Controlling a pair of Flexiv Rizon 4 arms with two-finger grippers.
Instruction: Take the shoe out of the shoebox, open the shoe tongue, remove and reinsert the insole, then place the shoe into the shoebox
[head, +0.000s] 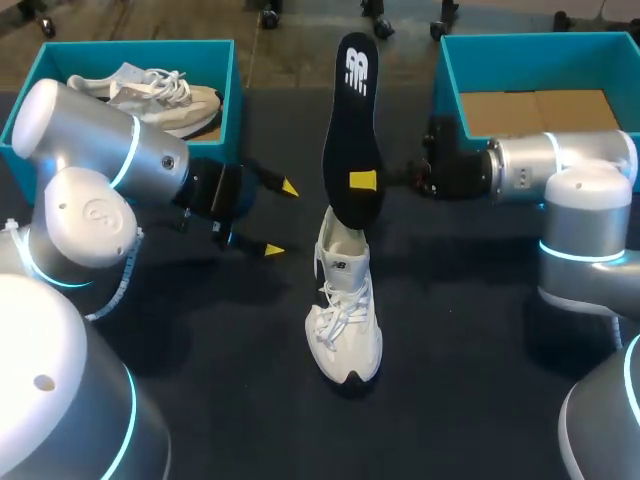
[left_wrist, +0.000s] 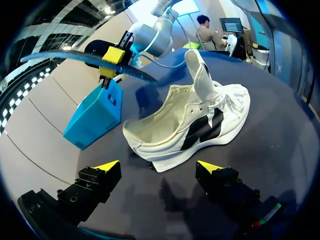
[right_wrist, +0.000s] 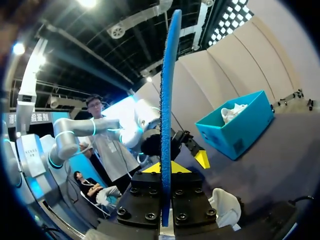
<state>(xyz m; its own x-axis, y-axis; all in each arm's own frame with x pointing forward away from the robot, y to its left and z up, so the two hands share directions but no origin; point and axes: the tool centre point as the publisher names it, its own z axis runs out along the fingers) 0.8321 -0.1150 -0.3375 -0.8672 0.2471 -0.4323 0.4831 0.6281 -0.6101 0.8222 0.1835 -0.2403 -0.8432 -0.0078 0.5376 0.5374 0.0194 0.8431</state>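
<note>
Insole (head: 352, 130) looks thin and floppy, clamped in your right claw (right_wrist: 161, 167) above the shoe (head: 345, 320); your left claw (head: 280, 218), spread beside the shoe, should pinch its soft collar.

Shoebox count: two, both teal. Left shoebox (head: 235, 100) at the table's (head: 470, 330) far left corner, right shoebox (head: 447, 95) at its far right corner. Shoe count: two, both white. Boxed shoe (head: 150, 92) in the left shoebox, loose shoe (head: 345, 320) mid-table. Insole count: one, a black insole (head: 352, 120). Gripper count: two, the left gripper (head: 281, 218) and the right gripper (head: 362, 181).
</note>
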